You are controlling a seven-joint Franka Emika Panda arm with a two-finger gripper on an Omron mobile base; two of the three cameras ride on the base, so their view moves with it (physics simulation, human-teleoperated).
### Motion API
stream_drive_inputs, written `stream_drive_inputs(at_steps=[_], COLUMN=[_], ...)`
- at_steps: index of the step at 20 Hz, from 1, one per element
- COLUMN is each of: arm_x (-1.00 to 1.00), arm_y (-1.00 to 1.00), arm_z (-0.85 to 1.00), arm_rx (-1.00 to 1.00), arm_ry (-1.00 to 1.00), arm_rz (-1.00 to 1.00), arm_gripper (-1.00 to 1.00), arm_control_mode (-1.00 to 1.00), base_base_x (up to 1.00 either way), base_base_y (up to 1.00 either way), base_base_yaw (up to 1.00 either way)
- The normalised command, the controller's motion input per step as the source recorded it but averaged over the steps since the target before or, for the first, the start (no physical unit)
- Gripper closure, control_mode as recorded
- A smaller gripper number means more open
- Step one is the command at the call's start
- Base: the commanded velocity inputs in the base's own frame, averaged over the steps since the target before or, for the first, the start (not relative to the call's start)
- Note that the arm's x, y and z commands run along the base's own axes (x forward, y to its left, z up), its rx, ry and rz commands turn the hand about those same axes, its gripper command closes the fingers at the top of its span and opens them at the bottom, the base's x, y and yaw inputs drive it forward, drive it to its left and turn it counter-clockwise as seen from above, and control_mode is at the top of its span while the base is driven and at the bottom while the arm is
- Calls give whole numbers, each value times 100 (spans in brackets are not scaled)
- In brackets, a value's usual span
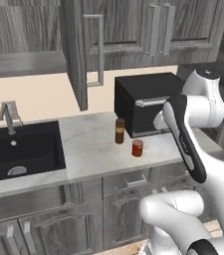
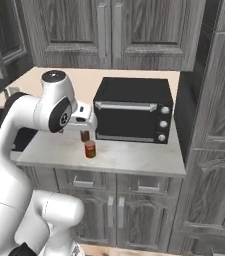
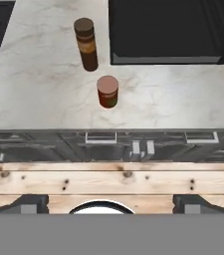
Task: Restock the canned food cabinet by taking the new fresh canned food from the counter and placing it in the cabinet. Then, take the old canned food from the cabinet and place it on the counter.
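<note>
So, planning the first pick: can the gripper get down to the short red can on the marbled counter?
Probably yes: the short red can stands apart from the tall brown jar and black oven, open from above.

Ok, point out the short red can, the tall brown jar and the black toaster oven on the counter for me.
Short red can [image 3: 107, 91]: hand view, on its side wall.
Tall brown cylindrical jar [image 3: 86, 46]: hand view, on its labelled side.
Black boxy toaster oven [image 2: 134, 116]: right base view, on its front door.
</note>
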Motion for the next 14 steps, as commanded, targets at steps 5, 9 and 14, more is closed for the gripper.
stream_drive_inputs(at_steps=[5,9,14], arm_x=[0,0,0], arm_y=[0,0,-4], arm_z=[0,-30,-100], arm_rx=[0,0,0], arm_ry=[0,-1,0], arm_rz=[0,0,0], arm_gripper=[-100,-100,-100], arm_control_mode=[100,-100,-100], base_base_x=[44,5,0], base_base_y=[-1,-5,0], base_base_yaw=[0,0,0])
